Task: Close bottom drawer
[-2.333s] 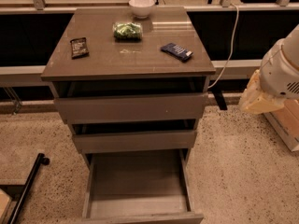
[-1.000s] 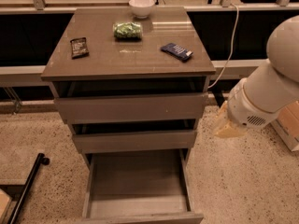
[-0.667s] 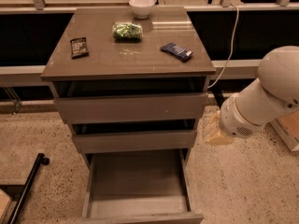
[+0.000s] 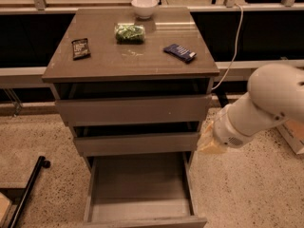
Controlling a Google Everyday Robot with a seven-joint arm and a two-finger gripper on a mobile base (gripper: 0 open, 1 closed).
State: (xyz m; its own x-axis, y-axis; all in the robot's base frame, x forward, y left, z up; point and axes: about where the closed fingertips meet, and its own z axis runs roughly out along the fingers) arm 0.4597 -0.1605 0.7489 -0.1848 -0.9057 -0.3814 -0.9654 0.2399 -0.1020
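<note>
Jaw state: cannot tell. Gripper (image 4: 210, 140) hangs beside the cabinet's (image 4: 128, 63) right side, level with the middle drawer (image 4: 135, 143). Bottom drawer (image 4: 140, 186) stands pulled far out, untouched. Closing not yet begun, by my reckoning; 1 push on its front remains.

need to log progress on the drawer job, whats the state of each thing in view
bottom drawer: open, pulled far out
middle drawer: slightly out
top drawer: slightly out
gripper: just right of the cabinet, at middle drawer height, not on the bottom drawer
white bowl: upright, at the back of the cabinet top
green bag: lying flat
dark snack bar: lying flat
blue packet: lying flat
</note>
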